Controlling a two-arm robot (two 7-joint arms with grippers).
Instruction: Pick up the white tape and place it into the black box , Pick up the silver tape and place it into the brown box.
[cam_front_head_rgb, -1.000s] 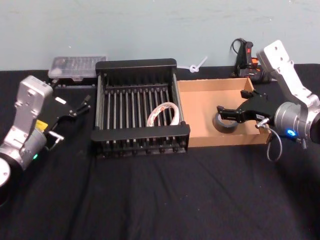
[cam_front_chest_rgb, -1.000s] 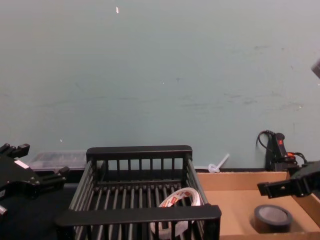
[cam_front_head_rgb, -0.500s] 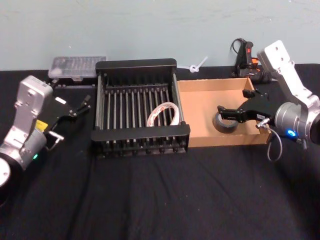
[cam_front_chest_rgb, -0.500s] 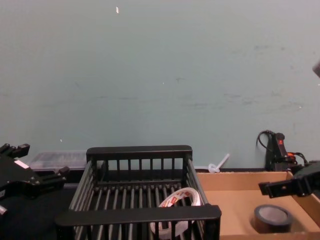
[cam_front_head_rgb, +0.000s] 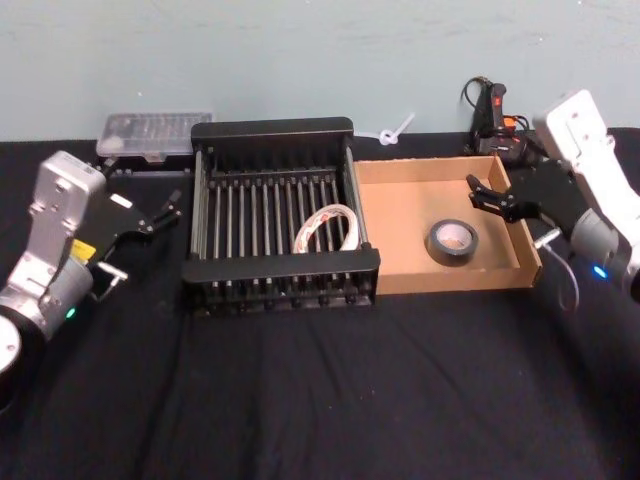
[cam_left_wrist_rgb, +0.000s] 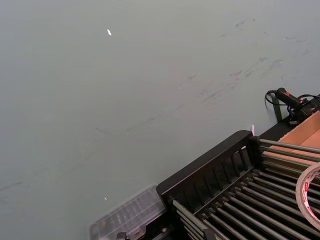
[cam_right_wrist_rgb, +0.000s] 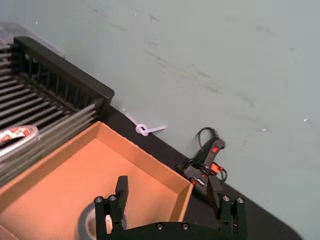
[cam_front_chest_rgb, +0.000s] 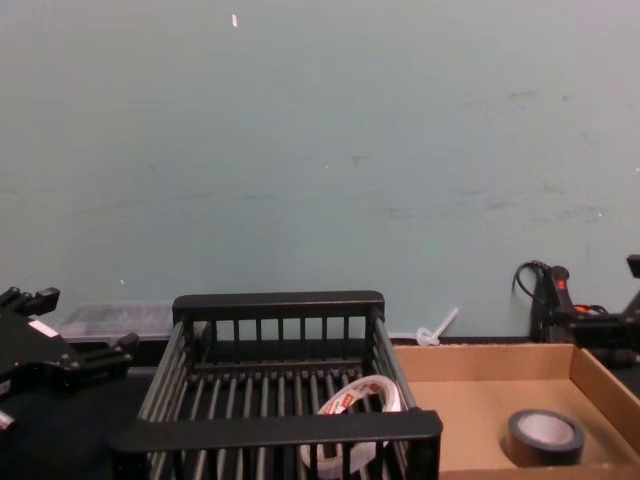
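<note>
We are counting two tape rolls: one white tape (cam_front_head_rgb: 325, 227) and one silver tape (cam_front_head_rgb: 452, 241). We are seeing two boxes, one black box (cam_front_head_rgb: 272, 131) and one brown box (cam_front_head_rgb: 402, 199). We are also counting one clear plastic case (cam_front_head_rgb: 155, 134), one black corded tool (cam_front_head_rgb: 493, 112), one white cable tie (cam_front_head_rgb: 393, 131), and two grippers, left gripper (cam_front_head_rgb: 150, 218) and right gripper (cam_front_head_rgb: 492, 196).

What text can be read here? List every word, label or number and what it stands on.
None is readable.
white tape: red printed marks on its side, too blurred to read.
left arm's yellow sticker: too small to read.
</note>
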